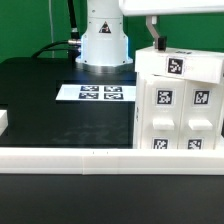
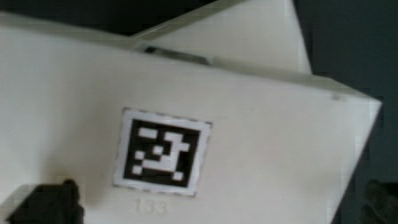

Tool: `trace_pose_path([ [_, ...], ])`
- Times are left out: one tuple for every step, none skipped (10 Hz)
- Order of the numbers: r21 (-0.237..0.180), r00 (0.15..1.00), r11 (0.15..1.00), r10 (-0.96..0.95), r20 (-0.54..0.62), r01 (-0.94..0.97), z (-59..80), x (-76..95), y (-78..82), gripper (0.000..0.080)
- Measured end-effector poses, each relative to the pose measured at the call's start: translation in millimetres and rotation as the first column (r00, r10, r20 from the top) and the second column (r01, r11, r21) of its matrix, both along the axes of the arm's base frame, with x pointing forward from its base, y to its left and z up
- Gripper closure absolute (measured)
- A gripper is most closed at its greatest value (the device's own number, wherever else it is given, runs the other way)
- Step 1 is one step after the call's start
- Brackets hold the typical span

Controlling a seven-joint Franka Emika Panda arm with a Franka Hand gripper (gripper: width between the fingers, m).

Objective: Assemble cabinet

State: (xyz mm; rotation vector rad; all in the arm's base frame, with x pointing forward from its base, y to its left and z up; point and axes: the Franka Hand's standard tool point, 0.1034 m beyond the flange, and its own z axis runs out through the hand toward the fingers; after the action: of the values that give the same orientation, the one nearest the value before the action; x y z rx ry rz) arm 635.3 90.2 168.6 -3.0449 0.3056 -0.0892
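Note:
The cabinet point(image 1: 180, 100) is a large white box with several black-and-white tags, standing at the exterior view's right on the black table. My gripper point(image 1: 157, 40) hangs right over the middle of its top, close to or touching the top. In the wrist view the cabinet's white face with one tag point(image 2: 164, 148) fills the picture, and part of another white panel point(image 2: 231, 40) shows beyond it. My gripper point(image 2: 214, 205) has its two dark fingertips point(image 2: 45, 203) spread wide, with the tagged face lying beneath and between them. Nothing is clamped.
The marker board point(image 1: 100, 93) lies flat mid-table in front of the arm's white base point(image 1: 103, 40). A long white rail point(image 1: 90, 157) runs across the front. A small white piece point(image 1: 3, 120) sits at the exterior view's left edge.

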Motion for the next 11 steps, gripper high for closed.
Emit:
trace_pose_path([
  [-0.007,0.998,0.998,0.066,0.006,-0.066,0.0,0.3,-1.5,0.0002],
  [-0.013,0.989,0.989,0.145,0.011,-0.145,0.1,0.4,-1.8,0.0002],
  [-0.018,0.979,0.979,0.203,0.014,-0.203,0.0,0.4,-2.1,0.0002],
  [-0.025,0.963,0.963,0.270,0.017,-0.270,0.0,0.4,-2.1,0.0002],
  [-0.040,0.941,0.941,0.337,0.017,-0.336,-0.2,0.0,-1.2,0.0002],
  [-0.054,0.895,0.894,0.447,0.016,-0.445,-0.5,-0.5,-0.6,0.0002],
  [-0.051,0.864,0.863,0.503,-0.001,-0.503,-1.6,-4.1,0.9,0.0002],
  [-0.063,0.808,0.806,0.589,-0.004,-0.588,-2.4,-4.7,2.0,0.0002],
  [-0.066,0.771,0.769,0.637,-0.008,-0.636,-4.5,-5.2,1.7,0.0002],
  [-0.065,0.739,0.737,0.673,-0.017,-0.673,-6.3,-6.3,1.5,0.0002],
  [-0.073,0.691,0.688,0.722,-0.023,-0.722,-5.5,-5.7,1.9,0.0002],
])
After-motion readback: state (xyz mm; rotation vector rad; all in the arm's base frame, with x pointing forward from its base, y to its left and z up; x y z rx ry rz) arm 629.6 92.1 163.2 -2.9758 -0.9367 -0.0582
